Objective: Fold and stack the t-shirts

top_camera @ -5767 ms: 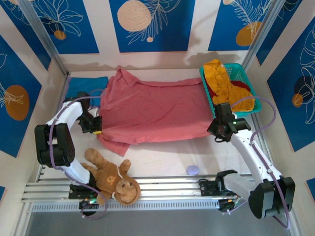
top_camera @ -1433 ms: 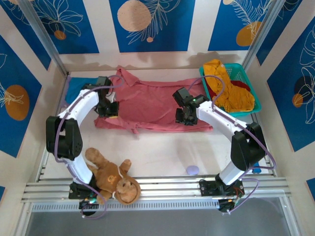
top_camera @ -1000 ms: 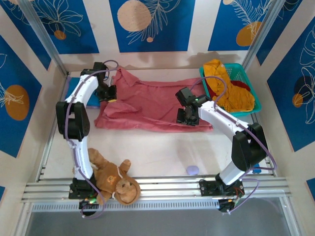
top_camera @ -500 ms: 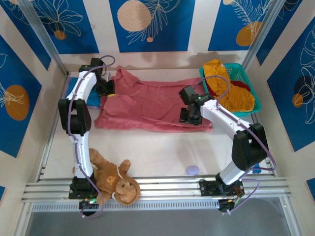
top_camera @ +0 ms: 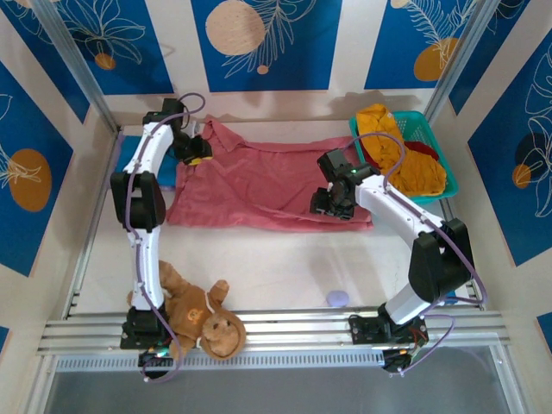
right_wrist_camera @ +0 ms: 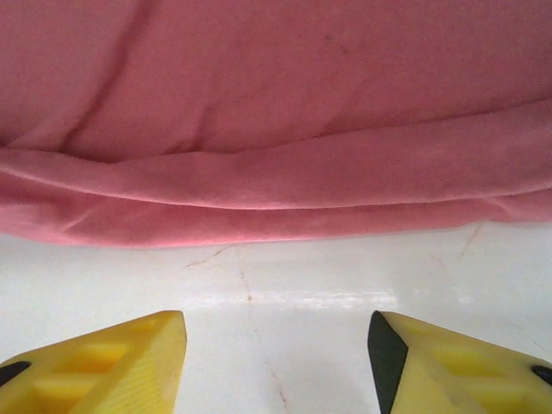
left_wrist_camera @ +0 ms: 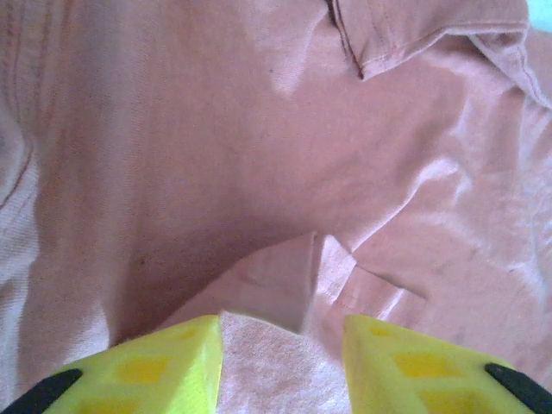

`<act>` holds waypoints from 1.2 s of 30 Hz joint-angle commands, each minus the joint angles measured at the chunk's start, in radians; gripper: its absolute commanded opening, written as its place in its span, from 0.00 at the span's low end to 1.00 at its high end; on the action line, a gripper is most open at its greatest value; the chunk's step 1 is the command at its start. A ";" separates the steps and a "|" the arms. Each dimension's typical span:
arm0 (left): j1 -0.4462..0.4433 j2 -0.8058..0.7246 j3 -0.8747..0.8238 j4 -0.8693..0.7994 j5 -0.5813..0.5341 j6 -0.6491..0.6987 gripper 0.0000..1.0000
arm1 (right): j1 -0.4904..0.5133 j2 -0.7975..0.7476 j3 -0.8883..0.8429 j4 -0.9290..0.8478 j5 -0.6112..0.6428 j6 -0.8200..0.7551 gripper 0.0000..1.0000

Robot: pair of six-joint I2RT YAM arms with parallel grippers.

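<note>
White table [top_camera: 276,267], blue-panelled walls [top_camera: 259,43] — left gripper [left_wrist_camera: 280,345] and right gripper [right_wrist_camera: 276,345] released (nothing held) at the pink t-shirt [top_camera: 259,185].

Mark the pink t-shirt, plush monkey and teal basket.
pink t-shirt [top_camera: 259,185]: top external view, middle of the cloth.
plush monkey [top_camera: 197,312]: top external view, its belly.
teal basket [top_camera: 416,121]: top external view, bare mesh at far corner.

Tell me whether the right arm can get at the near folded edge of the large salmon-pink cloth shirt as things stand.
Probably yes. The right end effector is open just short of the folded edge of the large salmon-pink cloth shirt, with bare white table between them and nothing in the way.
</note>
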 commanded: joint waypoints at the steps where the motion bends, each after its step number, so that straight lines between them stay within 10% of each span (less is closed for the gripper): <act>1: 0.003 -0.036 -0.022 0.018 0.009 0.005 0.50 | 0.000 -0.042 -0.046 0.072 -0.114 -0.021 0.64; 18: -0.052 -0.487 -0.708 0.279 0.058 -0.062 0.58 | 0.001 0.234 -0.018 0.123 -0.108 0.083 0.65; 36: -0.053 -0.528 -0.757 0.238 0.017 -0.013 0.58 | -0.037 0.349 0.121 0.091 0.088 -0.025 0.65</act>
